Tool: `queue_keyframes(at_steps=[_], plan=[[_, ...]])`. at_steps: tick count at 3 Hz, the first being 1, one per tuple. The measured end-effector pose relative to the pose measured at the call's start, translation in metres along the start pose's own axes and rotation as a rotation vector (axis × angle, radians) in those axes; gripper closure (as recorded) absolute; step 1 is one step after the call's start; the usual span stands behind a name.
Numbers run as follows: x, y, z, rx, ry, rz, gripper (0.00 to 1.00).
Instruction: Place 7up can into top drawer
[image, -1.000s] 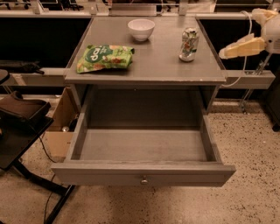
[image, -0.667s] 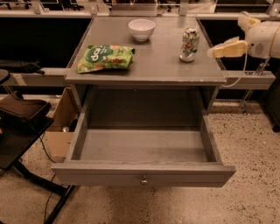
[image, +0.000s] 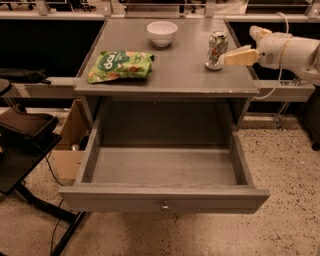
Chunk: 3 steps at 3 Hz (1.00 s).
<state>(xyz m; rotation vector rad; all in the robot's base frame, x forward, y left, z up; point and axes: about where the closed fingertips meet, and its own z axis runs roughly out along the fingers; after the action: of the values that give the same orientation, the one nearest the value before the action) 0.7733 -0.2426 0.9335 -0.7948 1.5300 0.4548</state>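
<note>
The 7up can (image: 217, 50) stands upright on the cabinet top (image: 175, 75), near its right edge. The gripper (image: 238, 46) reaches in from the right at the can's height. It is open and empty, and its near finger (image: 239, 57) has its tip right beside the can's right side. The top drawer (image: 165, 197) is pulled fully out below the cabinet top. Its inside is bare, and its round knob (image: 164, 205) faces the front.
A white bowl (image: 162, 33) sits at the back middle of the cabinet top. A flat green snack bag (image: 120, 65) lies at its left. A cardboard box (image: 70, 145) and a black table (image: 20, 145) stand left of the drawer. A speckled floor lies all around.
The gripper has moved left, from beyond the cabinet's right edge to right beside the can. The can, bag, bowl and drawer have not moved.
</note>
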Motion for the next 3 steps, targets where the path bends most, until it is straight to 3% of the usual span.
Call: queue_keyframes(at_steps=[2,3], plan=[[0.02,0.002,0.083,-0.057,0.02,0.087,0.0],[0.02,0.004,0.093,-0.064,0.02,0.092,0.22]])
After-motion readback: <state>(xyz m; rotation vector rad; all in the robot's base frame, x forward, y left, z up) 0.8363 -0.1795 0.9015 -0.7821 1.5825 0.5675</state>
